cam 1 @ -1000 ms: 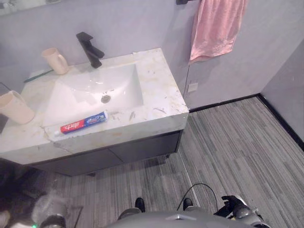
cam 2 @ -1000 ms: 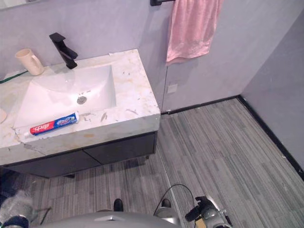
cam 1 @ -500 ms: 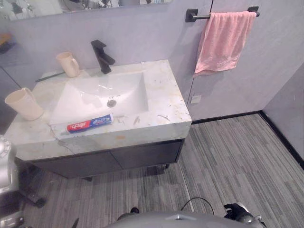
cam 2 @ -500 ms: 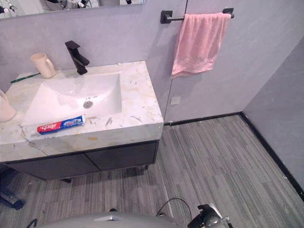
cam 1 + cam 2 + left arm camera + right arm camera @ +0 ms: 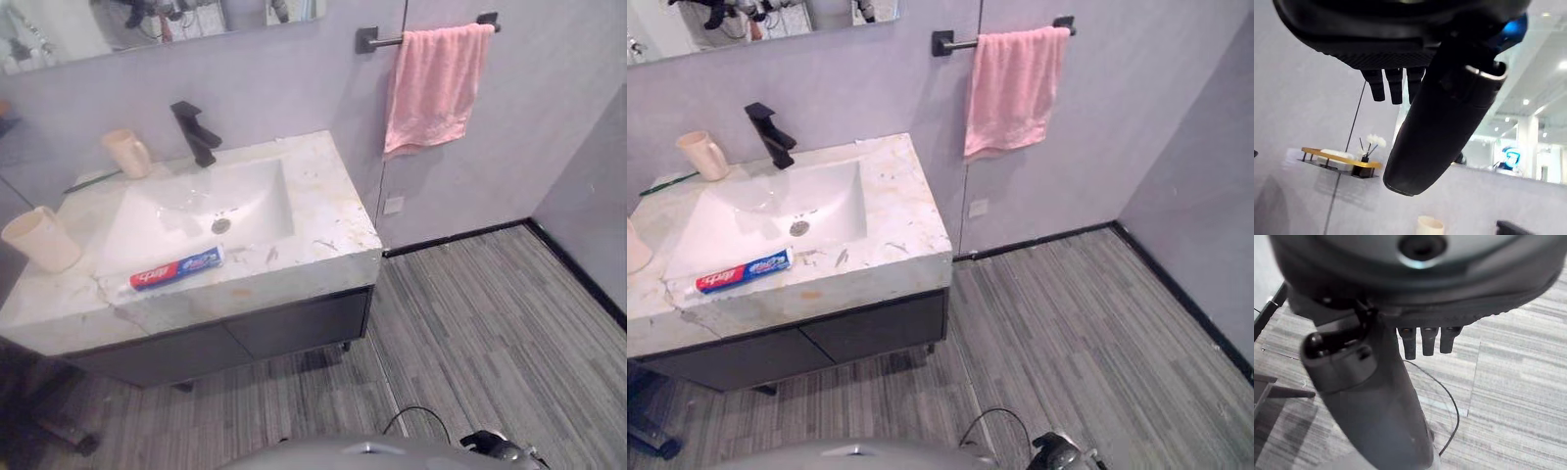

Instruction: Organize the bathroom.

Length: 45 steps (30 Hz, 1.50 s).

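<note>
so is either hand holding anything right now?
No. The left hand and right hand are both open and empty; the toothpaste lies untouched on the counter.

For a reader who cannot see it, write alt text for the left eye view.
A marble vanity with a white sink stands against a grey wall. A toothpaste tube lies at its front edge, two cream cups and a black faucet nearby. A pink towel hangs on a wall bar.

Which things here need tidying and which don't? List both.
Job: toothpaste, front cup, back cup, toothbrush.
Not: tap, towel, mirror, counter.
</note>
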Tool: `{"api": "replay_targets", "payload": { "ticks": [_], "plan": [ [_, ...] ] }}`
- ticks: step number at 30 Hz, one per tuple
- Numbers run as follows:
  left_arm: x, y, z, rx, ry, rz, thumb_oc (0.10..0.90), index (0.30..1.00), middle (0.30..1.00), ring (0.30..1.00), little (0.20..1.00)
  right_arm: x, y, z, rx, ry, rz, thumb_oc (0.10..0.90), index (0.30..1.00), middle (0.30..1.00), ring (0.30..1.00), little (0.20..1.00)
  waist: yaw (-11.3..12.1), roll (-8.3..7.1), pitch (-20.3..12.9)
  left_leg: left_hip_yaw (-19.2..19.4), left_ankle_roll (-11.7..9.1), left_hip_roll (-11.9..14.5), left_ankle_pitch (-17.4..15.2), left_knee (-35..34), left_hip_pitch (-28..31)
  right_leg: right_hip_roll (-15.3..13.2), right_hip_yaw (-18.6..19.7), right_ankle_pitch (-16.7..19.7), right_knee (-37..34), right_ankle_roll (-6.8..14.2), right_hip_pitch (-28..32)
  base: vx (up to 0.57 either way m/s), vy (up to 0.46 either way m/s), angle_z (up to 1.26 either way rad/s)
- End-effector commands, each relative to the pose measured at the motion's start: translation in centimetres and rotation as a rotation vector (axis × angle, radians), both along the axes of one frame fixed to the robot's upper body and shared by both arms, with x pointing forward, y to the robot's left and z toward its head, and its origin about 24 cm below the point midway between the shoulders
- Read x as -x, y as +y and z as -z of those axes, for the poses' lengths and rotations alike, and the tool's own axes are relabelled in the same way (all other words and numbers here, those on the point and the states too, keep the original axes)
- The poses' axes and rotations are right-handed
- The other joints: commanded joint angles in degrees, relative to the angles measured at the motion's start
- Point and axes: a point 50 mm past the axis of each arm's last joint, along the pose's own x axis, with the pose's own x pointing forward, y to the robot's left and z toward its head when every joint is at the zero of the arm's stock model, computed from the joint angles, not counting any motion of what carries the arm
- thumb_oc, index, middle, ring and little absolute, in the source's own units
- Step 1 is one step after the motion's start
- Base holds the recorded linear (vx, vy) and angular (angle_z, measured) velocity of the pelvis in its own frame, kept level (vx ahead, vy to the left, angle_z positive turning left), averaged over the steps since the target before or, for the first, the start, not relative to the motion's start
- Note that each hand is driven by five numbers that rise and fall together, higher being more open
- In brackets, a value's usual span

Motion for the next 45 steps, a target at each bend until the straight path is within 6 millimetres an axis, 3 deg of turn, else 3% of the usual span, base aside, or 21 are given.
{"api": "replay_targets", "payload": {
  "ticks": [1, 4, 11, 17, 32, 36, 45],
  "plan": [
    [1.6, -0.6, -8.7, -0.297, -0.04, -0.047, 0.8, 0.9, 0.9, 0.9, 0.9, -2.5, -1.4, -1.1, 0.073, -0.007, -0.094, 0.8, 0.9, 0.9, 0.9, 0.9, -1.0, -1.08, -0.8, 3.6, -0.1, 3.7, 0.7, 2.9, 0.1, -2.6, 2.1, 1.2, 0.0, 1.5, -2.9, 0.0, 0.019, -0.07],
    [0.9, 0.8, -8.4, -0.292, 0.172, -0.093, 0.8, 0.9, 0.9, 0.9, 0.9, -2.3, -1.7, -1.1, 0.088, 0.024, -0.125, 0.8, 0.9, 0.9, 0.9, 0.9, -2.1, -0.16, -0.8, 4.4, 0.1, 3.6, 0.5, 2.6, 0.3, -2.6, 2.8, 1.4, 0.0, 1.8, -3.2, -0.01, 0.032, -0.12],
    [-1.7, 0.8, -6.5, -0.215, 0.511, 0.005, 0.8, 0.9, 0.9, 0.9, 0.9, -1.9, -2.0, -1.1, 0.105, 0.051, -0.131, 0.8, 0.9, 0.9, 0.9, 0.9, -2.5, 0.27, -0.7, 5.3, 0.6, 3.1, 0.0, 2.2, 0.6, -2.4, 3.9, 1.8, 0.0, 2.3, -3.8, -0.03, 0.018, -0.04],
    [-2.4, 1.8, -4.1, -0.18, 0.663, -0.029, 0.8, 0.9, 0.9, 0.9, 0.9, -1.8, -2.1, -1.2, 0.115, 0.071, -0.15, 0.8, 0.9, 0.9, 0.9, 0.9, -3.1, 0.2, -0.5, 6.1, 0.9, 2.7, -0.2, 1.8, 0.6, -2.2, 4.8, 2.2, -0.2, 2.6, -4.2, -0.03, 0.021, -0.1],
    [-1.1, 4.9, 0.0, -0.086, 0.864, -0.111, 0.8, 0.9, 0.9, 0.9, 0.9, -1.0, -2.0, -0.9, 0.128, 0.138, -0.195, 0.8, 0.9, 0.9, 0.9, 0.9, -3.4, -0.39, -1.0, 8.0, 1.4, 2.5, -0.4, 1.5, 0.7, -2.1, 5.2, 2.8, -0.5, 2.7, -5.0, 0.0, 0.002, -0.01],
    [-2.5, 3.8, 2.4, -0.022, 0.84, 0.042, 0.8, 0.9, 0.9, 0.9, 0.9, -1.0, -2.0, -0.8, 0.143, 0.16, -0.209, 0.8, 0.9, 0.9, 0.9, 0.9, -3.5, -0.51, -1.1, 8.6, 1.4, 2.5, -0.5, 1.7, 0.8, -2.2, 5.2, 3.0, -0.5, 2.7, -5.0, 0.0, 0.0, 0.0],
    [-3.9, 2.4, 5.6, -0.008, 0.855, 0.105, 0.8, 0.9, 0.9, 0.9, 0.9, -0.4, -2.0, -0.6, 0.159, 0.189, -0.211, 0.8, 0.9, 0.9, 0.9, 0.9, -3.9, -1.05, -1.3, 9.3, 1.6, 2.4, -0.7, 1.5, 1.0, -2.1, 5.1, 3.1, -0.5, 2.6, -5.2, 0.0, -0.001, -0.01]
  ]
}}
